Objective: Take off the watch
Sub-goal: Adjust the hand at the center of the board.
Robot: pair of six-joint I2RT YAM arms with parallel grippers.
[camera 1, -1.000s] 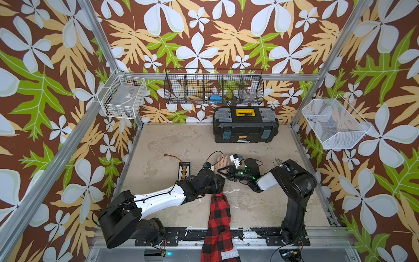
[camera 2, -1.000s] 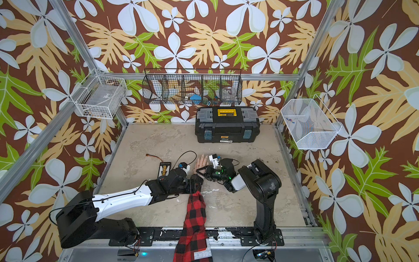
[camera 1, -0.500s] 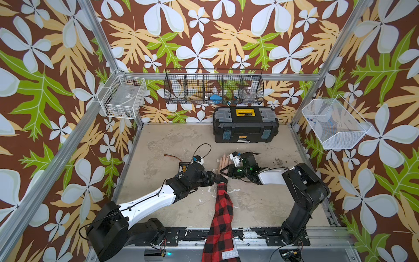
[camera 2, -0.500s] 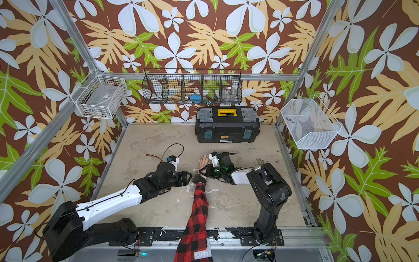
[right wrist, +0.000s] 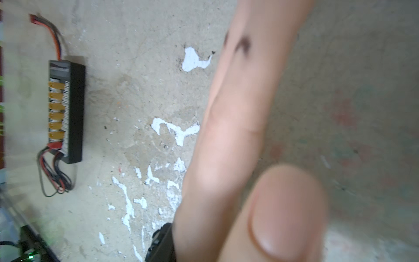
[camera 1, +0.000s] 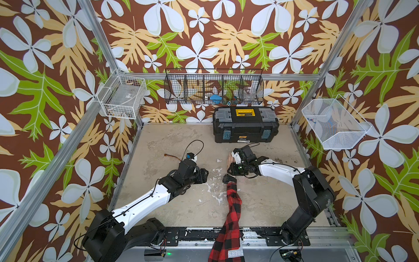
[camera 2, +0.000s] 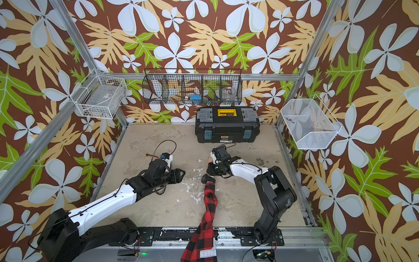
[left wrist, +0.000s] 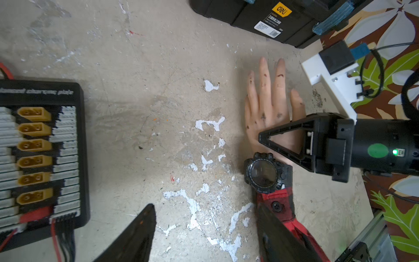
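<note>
The black watch (camera 1: 227,179) (camera 2: 206,178) sits strapped on the wrist of a mannequin hand (left wrist: 265,106) with a red plaid sleeve (camera 1: 231,215). Its round case (left wrist: 264,173) faces up. My right gripper (camera 1: 230,167) (left wrist: 263,137) reaches in from the right and is shut on the hand just beyond the watch, one finger lying across the back of the hand. The hand (right wrist: 238,127) fills the right wrist view, with the watch's edge (right wrist: 161,242) beside it. My left gripper (camera 1: 204,177) (left wrist: 205,206) stands open to the watch's left, over bare floor.
A black board with yellow connectors (left wrist: 40,145) (right wrist: 65,108) and wires lies on the floor under the left arm. A black toolbox (camera 1: 246,127) stands at the back wall. Wire baskets (camera 1: 213,89) hang on the walls.
My left gripper has pulled back from over the wrist and sleeve to the left. The right gripper has stayed on the hand while its arm stretched out; the sleeve has shifted slightly.
</note>
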